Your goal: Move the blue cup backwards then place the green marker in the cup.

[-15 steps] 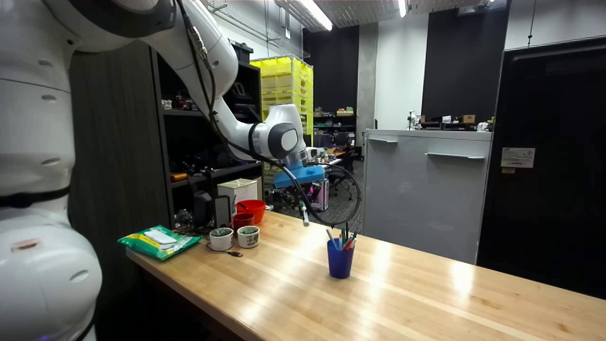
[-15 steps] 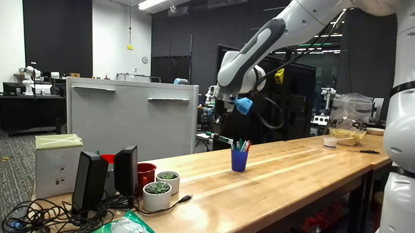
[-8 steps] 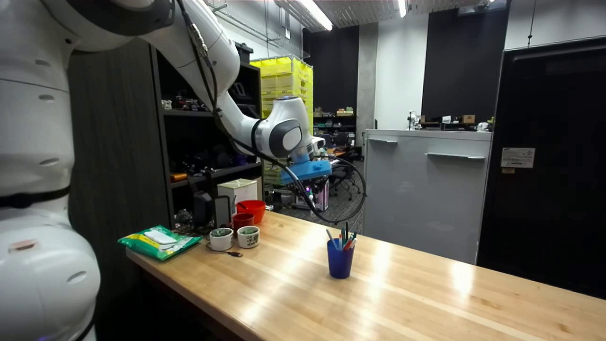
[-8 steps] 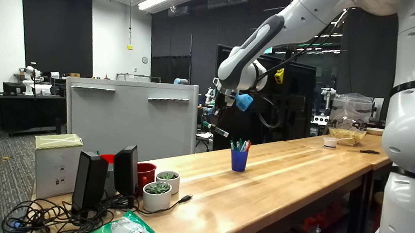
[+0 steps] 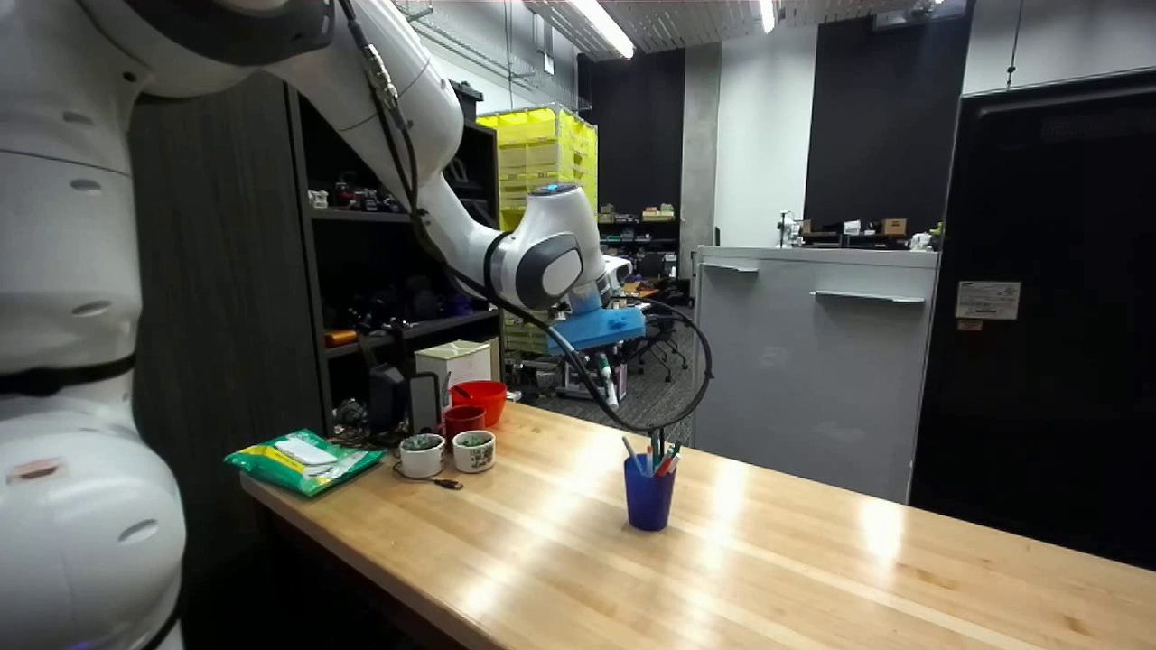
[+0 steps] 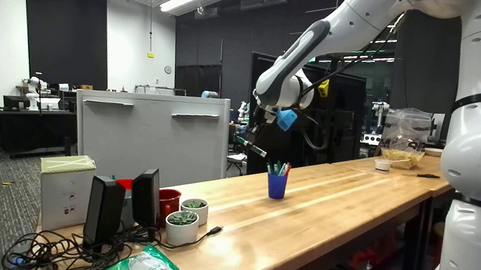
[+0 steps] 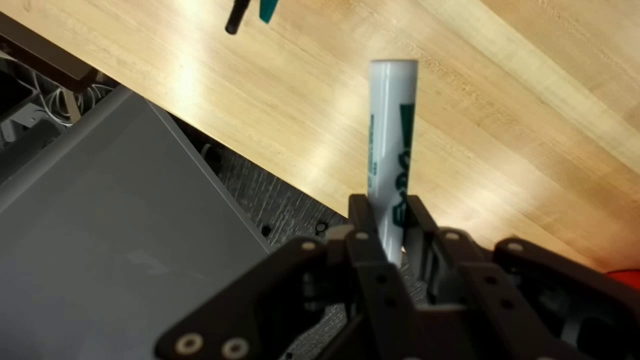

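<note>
Black fingers (image 7: 361, 215) clamp a glossy, tube-shaped green-and-white marker (image 7: 392, 145); at its 5 o'clock in both exterior views, a tapered blue cup (image 6: 276, 187) stands on a shiny wooden table (image 6: 303, 220).

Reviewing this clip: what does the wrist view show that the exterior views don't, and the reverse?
Only the wrist view: readable Expo lettering on the green marker.
Only the exterior views: the blue cup, two potted succulents and the black speakers.
Shared: the gripper holding that marker, some pens (just two ends in the wrist view) and the wooden table.
</note>
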You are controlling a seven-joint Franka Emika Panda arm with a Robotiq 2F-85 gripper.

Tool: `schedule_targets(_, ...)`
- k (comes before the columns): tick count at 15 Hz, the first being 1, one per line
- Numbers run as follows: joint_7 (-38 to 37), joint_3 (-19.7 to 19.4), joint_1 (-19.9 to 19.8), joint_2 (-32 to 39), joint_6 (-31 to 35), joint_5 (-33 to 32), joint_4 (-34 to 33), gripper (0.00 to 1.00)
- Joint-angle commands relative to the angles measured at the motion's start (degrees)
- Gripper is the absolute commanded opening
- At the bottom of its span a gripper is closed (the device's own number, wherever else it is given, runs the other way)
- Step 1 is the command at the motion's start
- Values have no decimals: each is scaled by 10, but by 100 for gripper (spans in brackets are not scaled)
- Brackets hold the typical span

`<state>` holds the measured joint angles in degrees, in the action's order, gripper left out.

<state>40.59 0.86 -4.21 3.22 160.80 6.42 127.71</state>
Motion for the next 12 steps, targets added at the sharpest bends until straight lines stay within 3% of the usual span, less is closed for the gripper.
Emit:
schedule_targets(1, 27, 1, -6, -15, 38, 37, 29, 5)
schedule_targets(12, -16, -1, -6, -15, 43, 30, 31, 5)
